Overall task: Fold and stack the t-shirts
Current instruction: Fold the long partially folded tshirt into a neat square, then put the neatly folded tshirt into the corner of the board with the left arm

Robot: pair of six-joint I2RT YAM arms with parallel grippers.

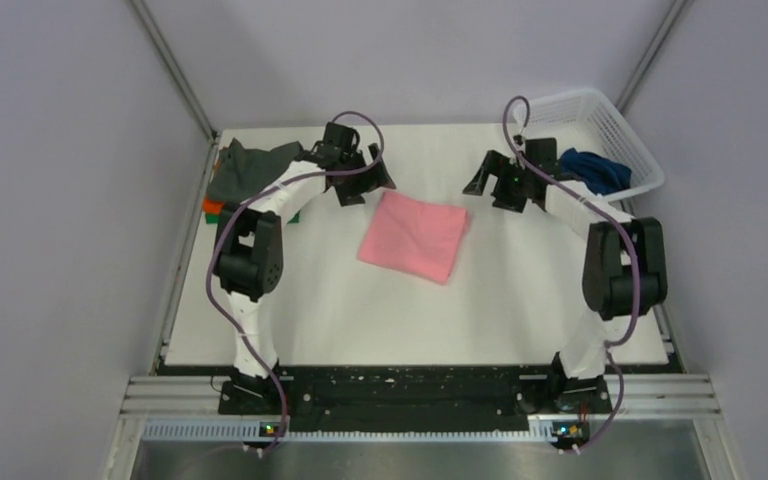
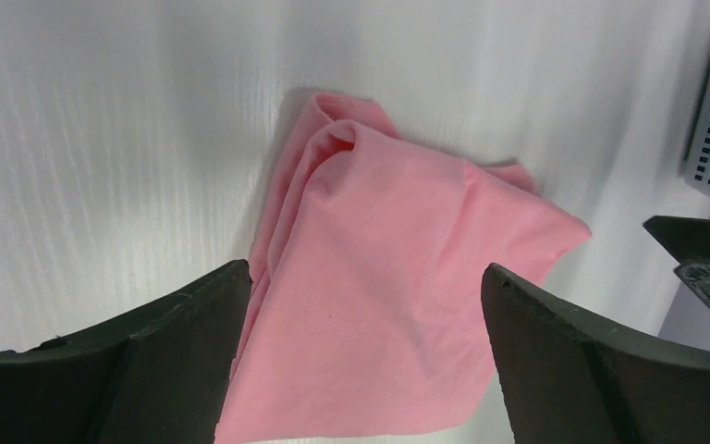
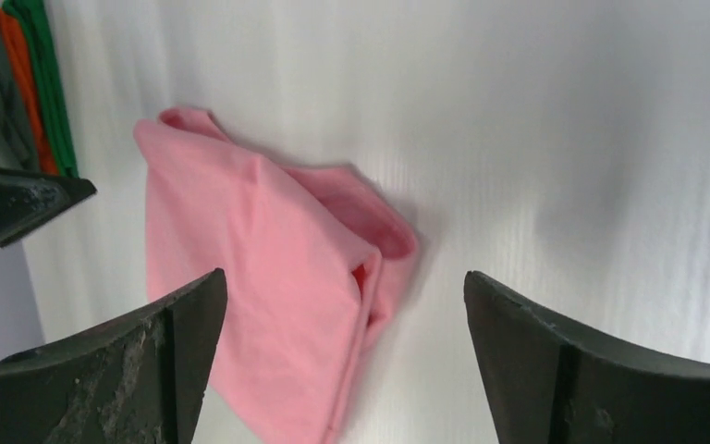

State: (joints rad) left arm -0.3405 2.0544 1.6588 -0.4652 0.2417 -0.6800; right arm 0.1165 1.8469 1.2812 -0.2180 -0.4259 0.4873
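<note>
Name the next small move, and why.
Probably lower the left gripper and close it on an edge of the folded pink t-shirt, to carry it to the stack at the left. That gripper and the right gripper hang open, holding nothing, and the shirt lies apart from the stack.

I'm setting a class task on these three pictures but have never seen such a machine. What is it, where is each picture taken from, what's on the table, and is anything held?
The machine is a left arm and a right arm, bolted at the table's near edge. The wide picture looks down from above and behind them; the other two come from a camera on each wrist; the dark wedges are gripper fingers. A folded pink shirt lies mid-table. At the left edge lies a grey shirt, with an orange shirt and a green shirt showing at its edge. A basket at far right holds a navy shirt. The left gripper and right gripper are open, holding nothing.
</note>
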